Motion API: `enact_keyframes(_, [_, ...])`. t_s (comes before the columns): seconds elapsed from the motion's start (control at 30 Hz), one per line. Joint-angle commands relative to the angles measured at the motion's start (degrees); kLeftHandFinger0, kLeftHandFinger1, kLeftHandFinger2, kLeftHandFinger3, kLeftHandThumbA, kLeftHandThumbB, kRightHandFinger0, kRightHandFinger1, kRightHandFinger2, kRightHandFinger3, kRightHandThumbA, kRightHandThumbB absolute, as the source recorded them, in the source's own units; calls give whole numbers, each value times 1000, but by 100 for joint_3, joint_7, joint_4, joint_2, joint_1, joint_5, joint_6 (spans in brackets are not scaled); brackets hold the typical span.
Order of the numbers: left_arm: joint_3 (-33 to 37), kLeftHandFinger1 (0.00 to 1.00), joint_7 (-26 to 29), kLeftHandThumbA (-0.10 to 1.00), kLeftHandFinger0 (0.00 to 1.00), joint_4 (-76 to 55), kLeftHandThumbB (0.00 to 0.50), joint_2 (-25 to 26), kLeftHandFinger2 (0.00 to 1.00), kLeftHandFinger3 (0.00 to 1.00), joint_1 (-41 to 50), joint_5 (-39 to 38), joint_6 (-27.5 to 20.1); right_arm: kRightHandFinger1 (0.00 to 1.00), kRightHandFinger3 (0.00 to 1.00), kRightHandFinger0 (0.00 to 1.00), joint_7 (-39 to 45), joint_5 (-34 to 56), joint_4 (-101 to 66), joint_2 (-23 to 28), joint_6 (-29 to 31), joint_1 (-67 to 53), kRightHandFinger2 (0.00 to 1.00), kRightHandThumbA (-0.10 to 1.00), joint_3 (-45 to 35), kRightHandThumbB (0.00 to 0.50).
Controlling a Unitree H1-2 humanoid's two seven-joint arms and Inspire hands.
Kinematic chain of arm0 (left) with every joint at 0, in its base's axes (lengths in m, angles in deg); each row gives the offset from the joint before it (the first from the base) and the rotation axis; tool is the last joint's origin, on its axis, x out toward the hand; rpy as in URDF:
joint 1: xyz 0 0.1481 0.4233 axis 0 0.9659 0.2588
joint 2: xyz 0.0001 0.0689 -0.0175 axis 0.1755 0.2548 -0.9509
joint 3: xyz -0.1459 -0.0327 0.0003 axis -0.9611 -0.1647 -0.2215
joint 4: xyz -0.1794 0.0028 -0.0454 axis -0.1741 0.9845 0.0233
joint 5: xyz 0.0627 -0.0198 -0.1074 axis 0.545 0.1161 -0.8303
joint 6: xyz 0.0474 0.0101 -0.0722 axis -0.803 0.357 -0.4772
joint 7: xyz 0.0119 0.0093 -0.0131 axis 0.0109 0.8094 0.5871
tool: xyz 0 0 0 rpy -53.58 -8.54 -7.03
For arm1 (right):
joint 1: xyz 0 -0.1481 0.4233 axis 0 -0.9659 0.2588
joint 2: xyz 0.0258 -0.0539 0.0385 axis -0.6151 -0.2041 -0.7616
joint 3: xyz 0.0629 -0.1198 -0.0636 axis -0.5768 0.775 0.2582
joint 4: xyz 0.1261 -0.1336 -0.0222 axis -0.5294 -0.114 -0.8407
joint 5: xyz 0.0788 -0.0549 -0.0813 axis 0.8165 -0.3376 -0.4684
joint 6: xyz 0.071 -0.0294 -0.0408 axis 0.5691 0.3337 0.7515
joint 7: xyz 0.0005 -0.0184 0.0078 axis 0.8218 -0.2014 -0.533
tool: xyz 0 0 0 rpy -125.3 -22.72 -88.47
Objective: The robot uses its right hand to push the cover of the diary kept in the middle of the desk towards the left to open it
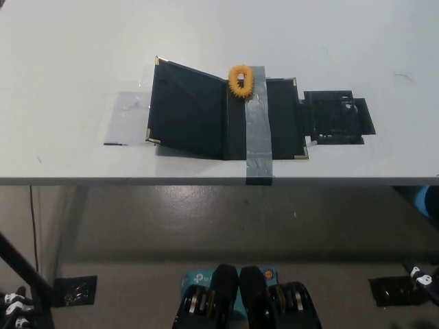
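Observation:
The black diary [206, 116] lies on the middle of the white desk [82, 62] with its cover swung over to the left, the cover's left edge slightly raised. A grey tape strip [258, 133] runs across its right half, and an orange spiky ring [241, 81] sits at the strip's far end. My black right hand [422, 277] shows only as a sliver at the bottom right, below the desk edge and far from the diary. My white left hand [14, 305] rests at the bottom left corner, also below the desk.
A black taped patch [337, 116] lies on the desk just right of the diary. A clear tape patch [127, 116] is to its left. Black tape marks [75, 288] are on the floor. Something blue [429, 202] shows at the right edge.

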Motion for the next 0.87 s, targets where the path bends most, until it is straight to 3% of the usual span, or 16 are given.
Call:
enact_keyframes(0.0, [-20,453,-139,569,359,-53,500,208,254,334,17,24,-242,0,284,0,-162,-145,-11,83,391,97,52,973,104,159])
enact_keyframes(0.83, [-70,430,-140,570,341,-121,500,204,243,315,6,18,-239,0,336,0,-339,-307,-55,229,396,106,58,961,388,158])
